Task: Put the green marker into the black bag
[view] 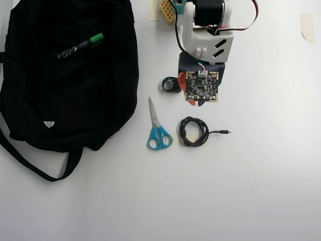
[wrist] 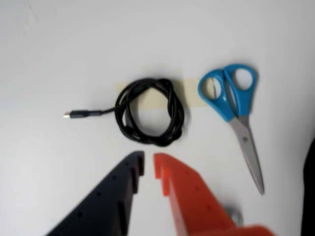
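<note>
The green marker point(view: 80, 46), black-barrelled with a bright green cap, lies on top of the black bag point(view: 75, 100) near its upper part in the overhead view. The bag spreads over the left of the table, its strap trailing at the lower left. My gripper point(wrist: 149, 164) hangs over the table to the right of the bag, well away from the marker. Its black and orange jaws stand almost together with nothing between them. In the overhead view the gripper point(view: 200, 103) is mostly hidden under the wrist's circuit board.
A coiled black cable point(wrist: 150, 112) lies just ahead of the jaws, and also shows in the overhead view point(view: 194, 131). Blue-handled scissors point(wrist: 236, 108) lie beside it. A small black round object point(view: 171, 84) sits between the arm and the bag.
</note>
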Robot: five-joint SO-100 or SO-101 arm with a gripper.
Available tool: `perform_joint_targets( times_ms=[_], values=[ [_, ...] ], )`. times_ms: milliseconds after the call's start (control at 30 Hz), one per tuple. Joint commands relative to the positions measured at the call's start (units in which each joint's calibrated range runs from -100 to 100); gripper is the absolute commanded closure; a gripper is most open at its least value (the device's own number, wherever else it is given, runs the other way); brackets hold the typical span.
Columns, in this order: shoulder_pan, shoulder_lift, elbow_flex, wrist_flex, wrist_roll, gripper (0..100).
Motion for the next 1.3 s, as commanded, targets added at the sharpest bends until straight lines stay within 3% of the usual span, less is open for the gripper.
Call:
perform_joint_targets(
  times_ms=[0, 767, 1267],
  values=[
    [0.1, -2.0, -2.5, 2.6, 0.1, 98],
    [0.3, -2.0, -2.5, 15.1, -0.2, 98],
    [0.0, -2.0, -2.5, 15.5, -0.3, 98]
  ],
)
